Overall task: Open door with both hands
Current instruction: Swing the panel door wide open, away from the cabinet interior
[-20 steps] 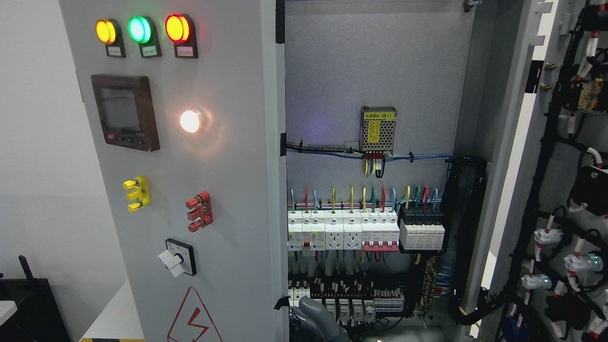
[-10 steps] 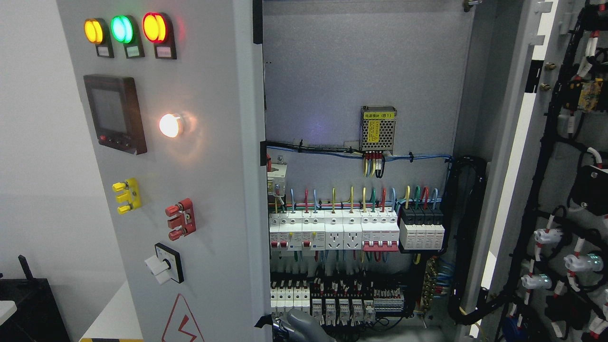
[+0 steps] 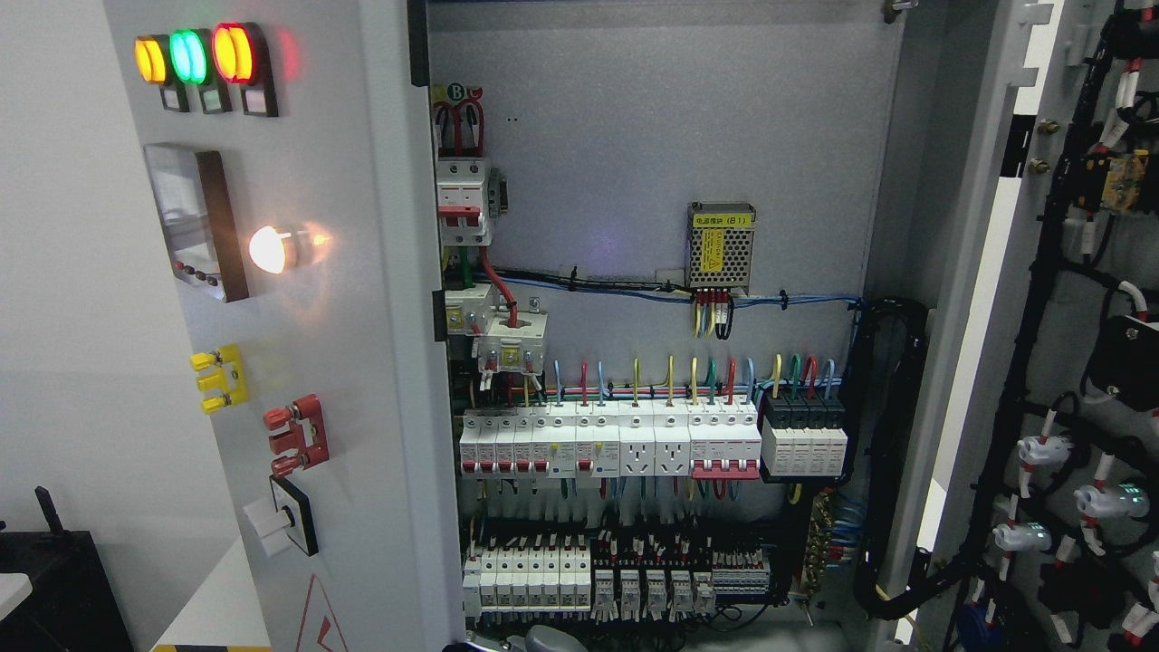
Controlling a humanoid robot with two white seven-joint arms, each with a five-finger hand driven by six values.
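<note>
Grey sheet metal fills most of the view: a tall electrical cabinet (image 3: 634,136) stands before a plain white wall (image 3: 54,272), with a black box (image 3: 54,589) low in the left corner.

Both doors stand open. The grey left door (image 3: 362,317) is turned outward. It carries yellow, green and red round lamps (image 3: 190,56), a dark square meter (image 3: 195,222), a glowing white lamp (image 3: 270,249), a yellow terminal block (image 3: 220,378), a red terminal block (image 3: 297,435) and a black-and-white rotary switch (image 3: 285,528). The grey right door (image 3: 1014,272) shows its inner side with black cable bundles.

Inside are a row of white circuit breakers (image 3: 607,444) and a perforated metal power supply with a yellow label (image 3: 721,244).

Only a rounded grey part of the right hand (image 3: 543,639) shows at the bottom edge. Whether its fingers are apart or together I cannot tell. The left door's free edge rises just to the left of this hand; the right door is well apart, to its right.
</note>
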